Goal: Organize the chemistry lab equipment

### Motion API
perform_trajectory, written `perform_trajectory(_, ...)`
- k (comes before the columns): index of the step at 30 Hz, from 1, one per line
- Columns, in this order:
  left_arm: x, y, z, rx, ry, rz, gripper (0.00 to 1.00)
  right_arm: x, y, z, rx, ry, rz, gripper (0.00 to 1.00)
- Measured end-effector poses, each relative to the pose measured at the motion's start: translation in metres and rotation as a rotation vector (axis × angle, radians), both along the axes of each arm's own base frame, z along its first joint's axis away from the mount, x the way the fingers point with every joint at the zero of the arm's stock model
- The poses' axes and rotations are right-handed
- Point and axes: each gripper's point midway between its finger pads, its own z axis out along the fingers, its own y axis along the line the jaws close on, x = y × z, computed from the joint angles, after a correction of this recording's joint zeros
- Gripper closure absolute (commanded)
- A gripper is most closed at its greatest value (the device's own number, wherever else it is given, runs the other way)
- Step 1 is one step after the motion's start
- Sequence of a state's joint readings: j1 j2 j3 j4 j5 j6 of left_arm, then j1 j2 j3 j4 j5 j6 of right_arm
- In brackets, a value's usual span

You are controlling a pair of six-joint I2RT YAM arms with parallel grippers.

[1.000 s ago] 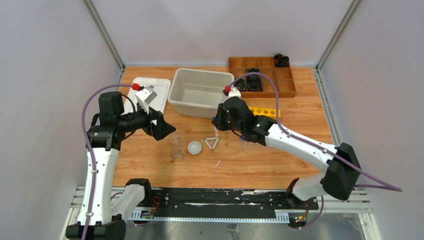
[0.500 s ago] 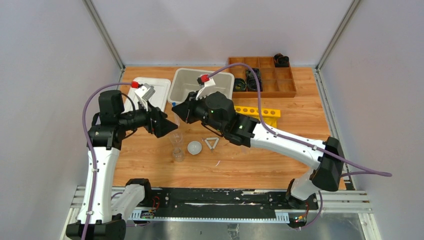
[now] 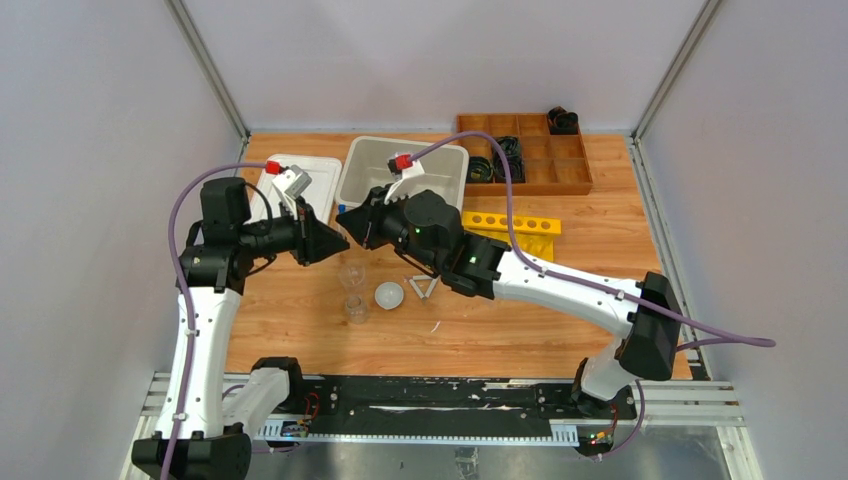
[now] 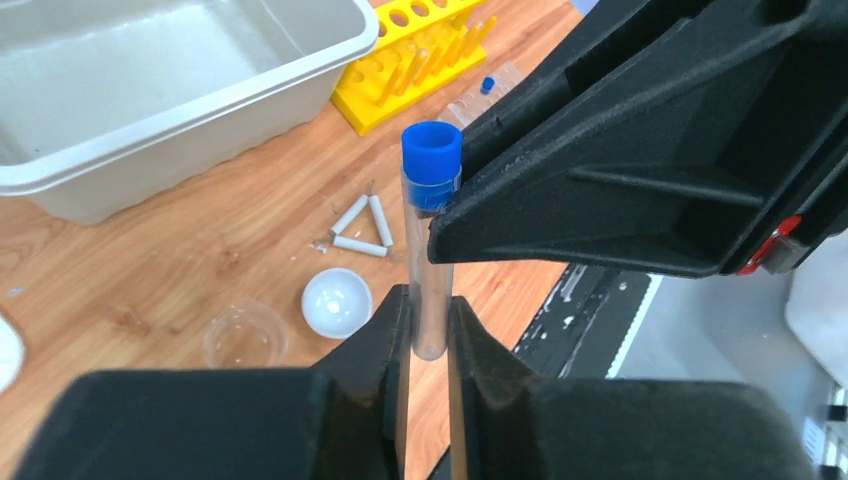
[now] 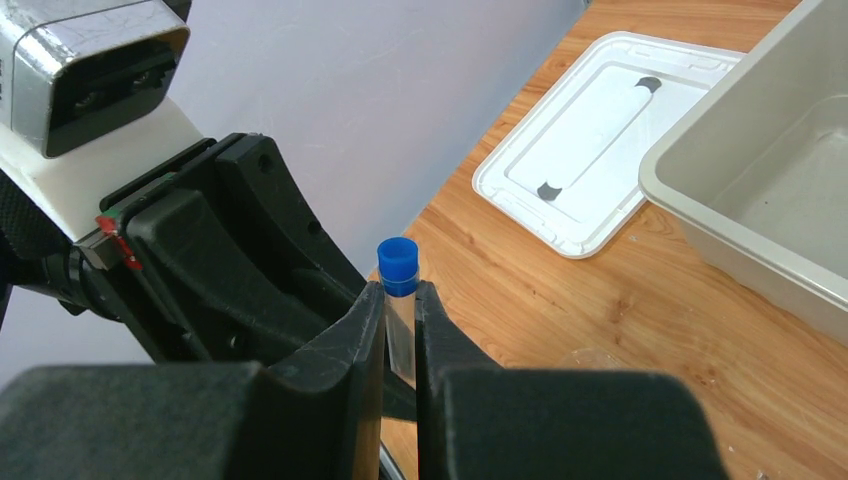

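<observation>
Now I see both pinching 1 blue-capped tube (image 4: 432, 262): left gripper (image 4: 428, 302) at its bottom, right gripper (image 5: 400, 298) under the cap; white round dish (image 3: 389, 294) at 5 o'clock.

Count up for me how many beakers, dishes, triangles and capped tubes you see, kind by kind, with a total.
Beakers: 2
Dish: 1
Triangle: 1
Capped tubes: 2 (1 held, 1 lying by the yellow rack)
Total: 6
</observation>
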State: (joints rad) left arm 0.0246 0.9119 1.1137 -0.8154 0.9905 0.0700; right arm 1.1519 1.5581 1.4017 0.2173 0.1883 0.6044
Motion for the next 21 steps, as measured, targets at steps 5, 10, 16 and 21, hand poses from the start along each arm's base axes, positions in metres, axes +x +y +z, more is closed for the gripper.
perform_trajectory(5, 0.003, 0.003, -0.003, 0.019, -0.010, 0.013, 0.91, 0.002, -0.003, -0.003, -0.023, 0.011, -0.019, 0.49)
perform_trajectory(10, 0.005, 0.006, -0.009, 0.054, -0.037, 0.021, 0.91, 0.004, -0.006, 0.008, -0.086, 0.036, -0.013, 0.45)
perform_trajectory(16, 0.005, 0.009, -0.009, 0.078, -0.072, 0.020, 0.91, 0.007, -0.006, 0.024, -0.148, 0.055, 0.043, 0.50)
perform_trajectory(21, 0.004, 0.009, -0.009, 0.084, -0.088, 0.016, 0.91, 0.004, 0.004, 0.010, -0.225, 0.077, 0.115, 0.54)
